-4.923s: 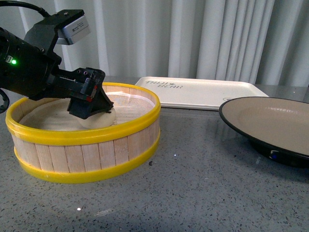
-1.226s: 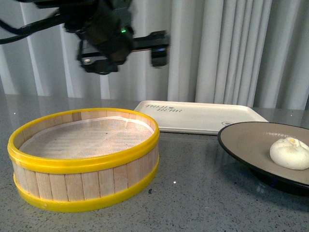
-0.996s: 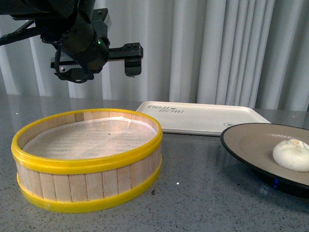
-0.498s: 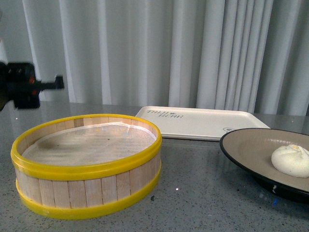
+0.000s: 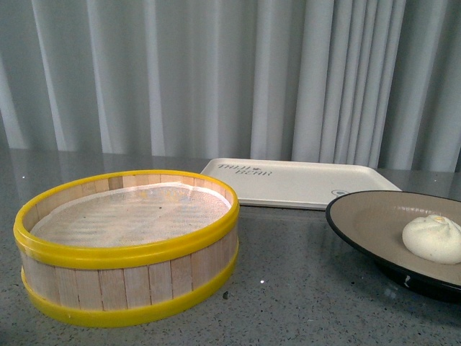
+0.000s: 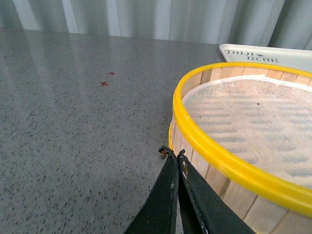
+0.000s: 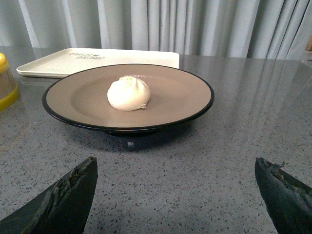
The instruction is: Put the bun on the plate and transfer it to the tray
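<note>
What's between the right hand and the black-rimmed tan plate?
Only bare grey speckled tabletop separates the right hand from the plate, per the right wrist view.

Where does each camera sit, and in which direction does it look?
Front view: on the robot's body, facing forward over the basket, tray and plate with the bun; no arm shows.
Left wrist view: on the left arm, looking past its shut left hand at the basket's side.
Right wrist view: on the right arm, looking through its open right hand at the plate.
Shared: the tray shows in all three.
</note>
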Available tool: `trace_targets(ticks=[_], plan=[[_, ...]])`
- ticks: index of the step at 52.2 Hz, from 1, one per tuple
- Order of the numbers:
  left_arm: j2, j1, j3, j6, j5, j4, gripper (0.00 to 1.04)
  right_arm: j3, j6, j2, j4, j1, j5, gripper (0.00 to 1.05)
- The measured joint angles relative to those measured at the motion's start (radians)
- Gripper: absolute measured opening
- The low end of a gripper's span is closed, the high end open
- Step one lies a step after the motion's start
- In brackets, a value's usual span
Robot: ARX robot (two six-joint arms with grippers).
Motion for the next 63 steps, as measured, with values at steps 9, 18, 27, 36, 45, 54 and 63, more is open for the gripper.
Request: trace_targets(ticks=[9, 18, 27, 36, 45, 54, 63], plan=[[-0.118, 0.062, -0.096, 0.000, 0.068, -0.015, 0.04, 0.000, 0.000, 0.000, 0.000, 0.000, 0.000, 0.96], [-0.249, 0.084, -0.171, 0.000, 0.074, -0.074, 0.04, 0.000, 0.000, 0.000, 0.000, 0.000, 0.000, 0.96], [-0.364, 0.084, -0.214, 0.000, 0.075, -0.145, 0.04, 0.000, 0.000, 0.000, 0.000, 0.000, 0.000, 0.96], [-0.438, 0.084, -0.262, 0.000, 0.075, -0.164, 0.04, 0.000, 0.000, 0.000, 0.000, 0.000, 0.000, 0.96], [-0.550, 0.084, -0.263, 0.000, 0.076, -0.258, 0.04, 0.000, 0.000, 0.000, 0.000, 0.000, 0.000, 0.96], [-0.680, 0.084, -0.264, 0.000, 0.076, -0.381, 0.04, 0.000, 0.000, 0.000, 0.000, 0.000, 0.000, 0.96], [-0.787, 0.084, -0.264, 0.000, 0.076, -0.481, 0.04, 0.000, 0.000, 0.000, 0.000, 0.000, 0.000, 0.96]])
